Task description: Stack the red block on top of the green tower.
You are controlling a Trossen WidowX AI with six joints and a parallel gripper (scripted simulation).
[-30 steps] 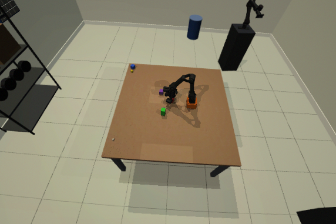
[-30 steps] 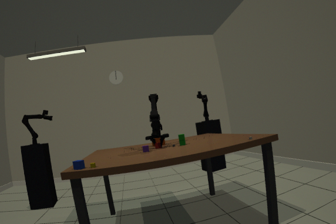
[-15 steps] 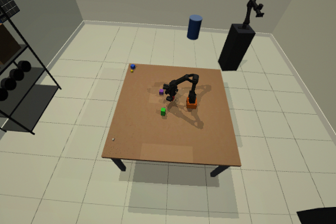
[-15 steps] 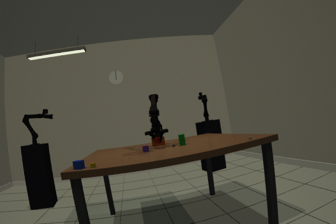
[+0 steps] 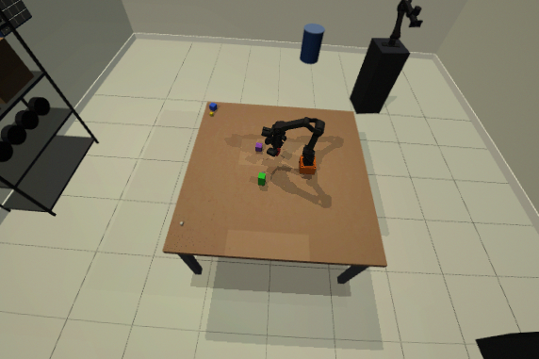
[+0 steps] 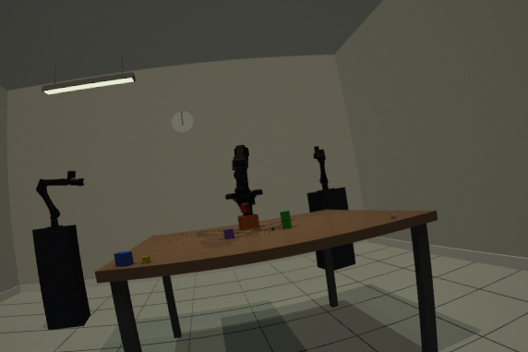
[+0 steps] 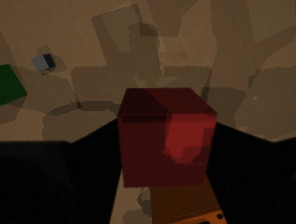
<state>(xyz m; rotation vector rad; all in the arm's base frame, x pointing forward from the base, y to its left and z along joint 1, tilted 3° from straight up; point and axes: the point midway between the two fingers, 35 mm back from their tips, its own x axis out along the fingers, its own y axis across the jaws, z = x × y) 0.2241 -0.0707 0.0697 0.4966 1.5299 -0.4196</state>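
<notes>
My gripper [image 5: 275, 150] [image 6: 245, 207] [image 7: 158, 120] is shut on the red block [image 7: 167, 137] [image 6: 245, 207] [image 5: 279, 149] and holds it a little above the table, near the arm's orange base [image 5: 307, 167] [image 6: 248, 222] [image 7: 185, 205]. The green tower [image 5: 262, 178] [image 6: 285, 219] stands upright on the table, to the front left of the base in the top view. In the wrist view a green edge of the tower [image 7: 9, 85] shows at the far left. The fingers are dark shapes on both sides of the block.
A purple block [image 5: 258, 146] [image 6: 228, 233] lies just left of the gripper. A small grey piece [image 7: 43, 61] [image 6: 272, 228] lies near the tower. A blue block [image 5: 213, 106] [image 6: 123, 258] and a small yellow one [image 5: 211, 114] [image 6: 146, 259] sit at a far table corner.
</notes>
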